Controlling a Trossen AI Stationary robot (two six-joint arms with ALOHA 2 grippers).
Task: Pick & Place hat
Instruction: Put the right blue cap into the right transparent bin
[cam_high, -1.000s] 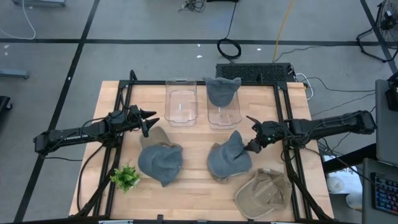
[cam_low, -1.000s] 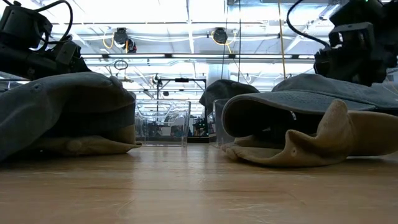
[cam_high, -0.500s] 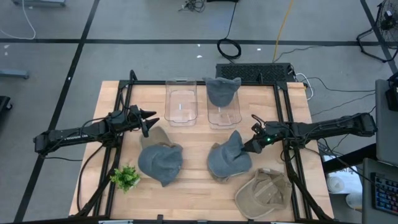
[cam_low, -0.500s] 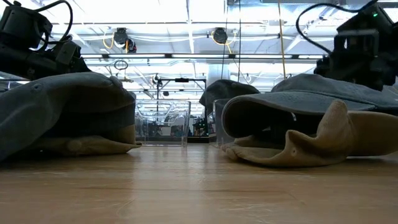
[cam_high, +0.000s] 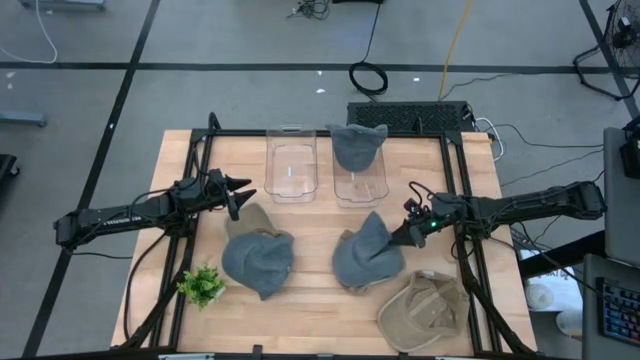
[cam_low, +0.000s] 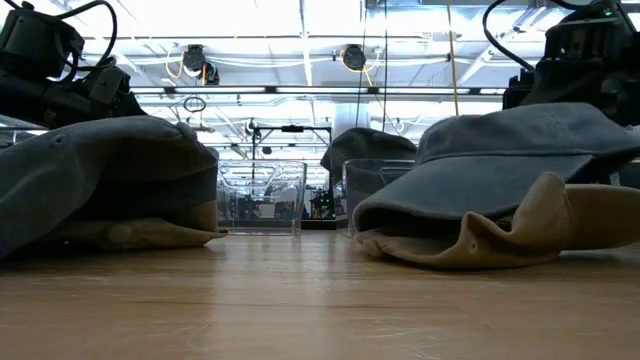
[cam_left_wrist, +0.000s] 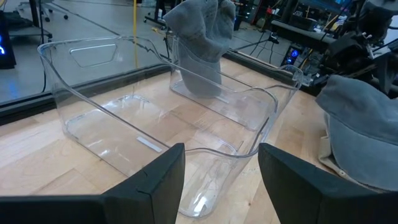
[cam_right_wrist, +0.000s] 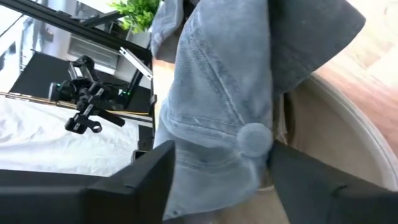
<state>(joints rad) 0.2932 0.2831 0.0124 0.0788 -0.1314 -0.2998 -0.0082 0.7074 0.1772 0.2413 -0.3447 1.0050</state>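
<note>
The right gripper (cam_high: 408, 232) is closing on the peak of the grey cloth hat (cam_high: 365, 258) at table centre, to grip it for transfer to the clear plastic bin (cam_high: 359, 178) at twelve o'clock, which another grey hat (cam_high: 358, 145) partly occupies. The left gripper (cam_high: 240, 194), jaws apart, waits at nine o'clock.

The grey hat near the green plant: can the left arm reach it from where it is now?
Probably yes. The left gripper hangs open just beside that grey hat, and nothing lies between them. The right gripper is busy with the other grey hat.
</note>
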